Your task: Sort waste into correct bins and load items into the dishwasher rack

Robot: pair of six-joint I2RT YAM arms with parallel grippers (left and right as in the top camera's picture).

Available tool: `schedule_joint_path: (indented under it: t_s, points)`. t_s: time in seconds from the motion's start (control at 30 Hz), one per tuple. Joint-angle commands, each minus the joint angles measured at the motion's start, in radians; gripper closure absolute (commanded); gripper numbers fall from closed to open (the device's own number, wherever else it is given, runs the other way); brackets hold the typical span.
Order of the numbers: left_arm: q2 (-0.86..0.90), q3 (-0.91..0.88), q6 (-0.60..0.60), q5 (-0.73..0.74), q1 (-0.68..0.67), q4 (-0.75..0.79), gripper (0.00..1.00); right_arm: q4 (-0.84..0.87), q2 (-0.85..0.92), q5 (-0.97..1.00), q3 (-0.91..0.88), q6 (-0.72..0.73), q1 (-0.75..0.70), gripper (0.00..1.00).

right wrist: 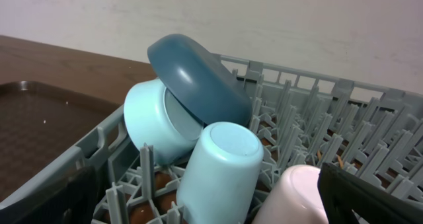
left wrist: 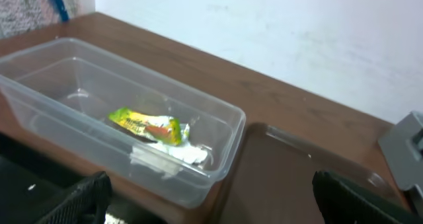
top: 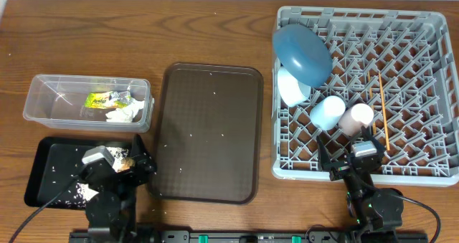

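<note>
The grey rack (top: 423,92) holds the blue plate (top: 301,53), the pale bowl (top: 290,87), the light-blue cup (top: 326,112), the pink cup (top: 356,118) and the chopsticks (top: 383,110). In the right wrist view the plate (right wrist: 198,75), bowl (right wrist: 149,121), light-blue cup (right wrist: 221,171) and pink cup (right wrist: 294,197) lie ahead. The clear tub (top: 43,99) holds the yellow-green wrapper (top: 104,98) and white tissue (top: 123,114), also seen in the left wrist view (left wrist: 145,126). The black tray (top: 50,160) holds rice grains (top: 72,193). My left gripper (top: 140,160) and right gripper (top: 348,157) are open and empty.
The dark-brown serving tray (top: 208,128) lies between the bins and the rack, with a few white specks on it. Its edge shows in the left wrist view (left wrist: 297,178). The wooden table (top: 143,28) runs to a white wall behind.
</note>
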Motion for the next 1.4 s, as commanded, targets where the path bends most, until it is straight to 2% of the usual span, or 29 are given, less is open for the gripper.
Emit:
schedule_joint_path:
  t_s: [0.0, 0.33, 0.7, 1.37]
  points:
    - [-0.012, -0.057, 0.017, 0.001, 0.005, 0.05, 0.02, -0.003, -0.003, -0.005, -0.001, 0.014, -0.008, 0.01]
    - [-0.012, -0.251, 0.016, 0.003, 0.005, 0.251, 0.02, -0.003, -0.003, -0.005, -0.001, 0.014, -0.008, 0.01]
    - [-0.012, -0.269, 0.017, 0.003, 0.002, 0.363, 0.02, -0.003, -0.003, -0.005, -0.001, 0.014, -0.008, 0.01]
    - [-0.009, -0.298, 0.016, 0.004, 0.002, 0.364, 0.02, -0.003, -0.003, -0.005, -0.001, 0.014, -0.008, 0.01]
